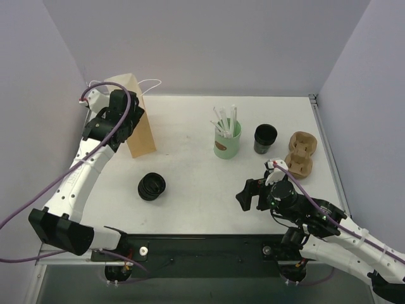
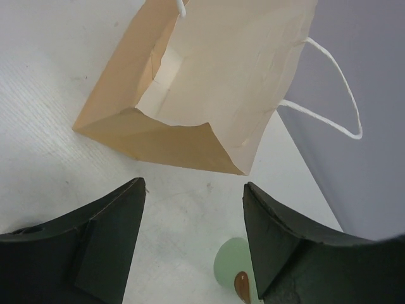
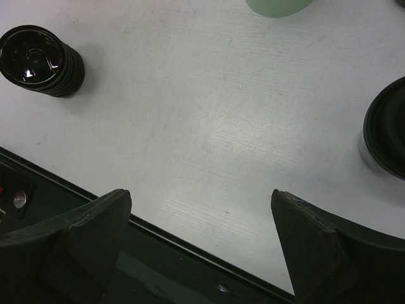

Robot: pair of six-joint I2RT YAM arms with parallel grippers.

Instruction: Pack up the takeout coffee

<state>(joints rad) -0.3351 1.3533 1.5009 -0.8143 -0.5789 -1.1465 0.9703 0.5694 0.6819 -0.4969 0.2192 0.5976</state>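
Note:
The takeout coffee [image 1: 265, 138], a small black cup with a round black top, stands at the back right of the table, and part of it shows at the right edge of the right wrist view [image 3: 387, 134]. My right gripper [image 1: 248, 195] [image 3: 201, 193] hovers open over the table's near edge, in front and left of the cup, holding nothing. At the back left, a tan paper bag [image 1: 138, 117] [image 2: 190, 82] shows its open mouth in the left wrist view. My left gripper [image 1: 128, 120] [image 2: 194, 183] is right beside the bag, open and empty.
A mint-green cup with white straws [image 1: 226, 140] [image 2: 235, 271] [image 3: 278, 5] stands left of the coffee. A brown cardboard cup carrier [image 1: 300, 154] lies right of it. A squat stack of black lids [image 1: 152, 186] [image 3: 41, 60] sits near the front left. White bag handles [image 2: 329, 95] hang outward.

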